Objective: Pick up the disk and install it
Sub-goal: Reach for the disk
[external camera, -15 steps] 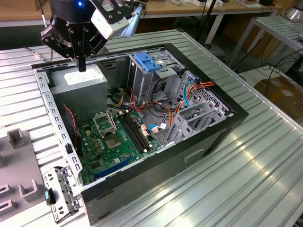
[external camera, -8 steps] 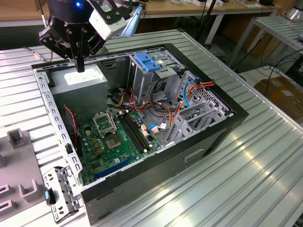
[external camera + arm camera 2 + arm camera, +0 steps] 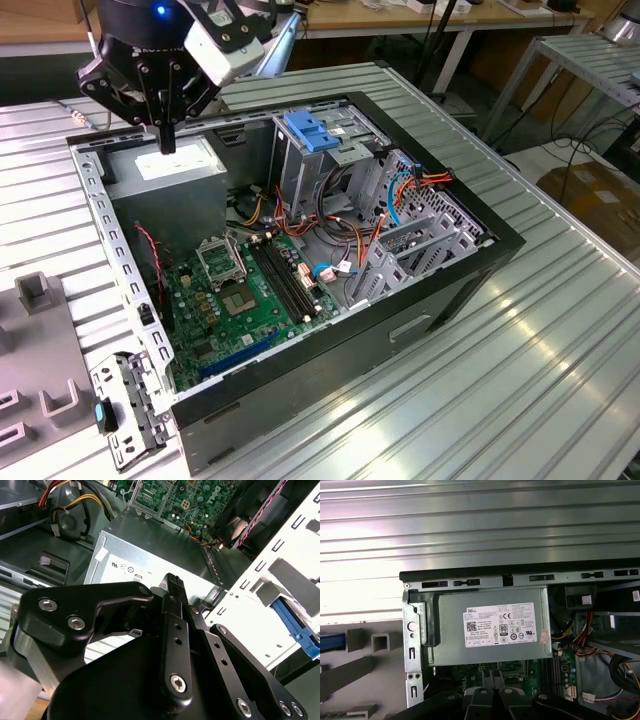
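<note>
While one gripper (image 3: 166,146) hangs above one power-supply box (image 3: 192,166) | gripper closed, empty | one open case (image 3: 430,305)

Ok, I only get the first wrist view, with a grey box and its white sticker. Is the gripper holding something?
Observer: No, in the exterior view the gripper is shut and empty, right over that grey box.
Operator: What's further along inside the case?
Observer: A tall metal cage with a blue latch on top.
Operator: Anything outside the case?
Observer: A metal bracket lies on the table by the case's corner.
</note>
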Tool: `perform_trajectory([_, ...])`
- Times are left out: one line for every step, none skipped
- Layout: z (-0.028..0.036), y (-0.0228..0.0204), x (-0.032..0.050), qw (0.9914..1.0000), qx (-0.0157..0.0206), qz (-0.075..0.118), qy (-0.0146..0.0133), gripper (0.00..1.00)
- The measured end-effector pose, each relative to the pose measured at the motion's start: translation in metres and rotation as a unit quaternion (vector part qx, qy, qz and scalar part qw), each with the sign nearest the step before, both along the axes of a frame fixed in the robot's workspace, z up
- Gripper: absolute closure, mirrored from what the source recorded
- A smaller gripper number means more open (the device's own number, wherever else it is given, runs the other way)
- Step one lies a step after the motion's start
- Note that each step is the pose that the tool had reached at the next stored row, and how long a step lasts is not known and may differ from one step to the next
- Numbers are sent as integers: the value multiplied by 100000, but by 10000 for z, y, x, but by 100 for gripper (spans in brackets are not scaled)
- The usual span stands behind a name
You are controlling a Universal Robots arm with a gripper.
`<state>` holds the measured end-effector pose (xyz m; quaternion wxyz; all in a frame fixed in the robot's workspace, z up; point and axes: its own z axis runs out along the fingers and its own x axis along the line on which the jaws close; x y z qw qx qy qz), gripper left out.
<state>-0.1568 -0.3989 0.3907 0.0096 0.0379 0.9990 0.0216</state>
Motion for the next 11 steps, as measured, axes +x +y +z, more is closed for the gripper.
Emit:
perform_trajectory([-1, 0, -2, 100000, 0, -1, 8, 89])
perform_trajectory([-1, 0, -5, 100000, 1, 0, 18, 89])
perform_trajectory([-2, 0, -7, 100000, 2, 2, 28, 89])
perform_trajectory([-2, 0, -9, 100000, 1, 0, 38, 89])
perform_trajectory([-3, 0, -11, 100000, 0, 0, 48, 89])
perform_trajectory([-3, 0, -13, 100000, -3, 0, 61, 89])
perform_trajectory([-4, 0, -14, 100000, -3, 0, 73, 89])
perform_trajectory([-4, 0, -16, 100000, -4, -2, 81, 89])
perform_trajectory([-5, 0, -19, 100000, -1, 0, 89, 89])
perform_trajectory([-6, 0, -22, 100000, -3, -1, 104, 89])
perform_trajectory([-6, 0, -23, 100000, -3, -1, 113, 89])
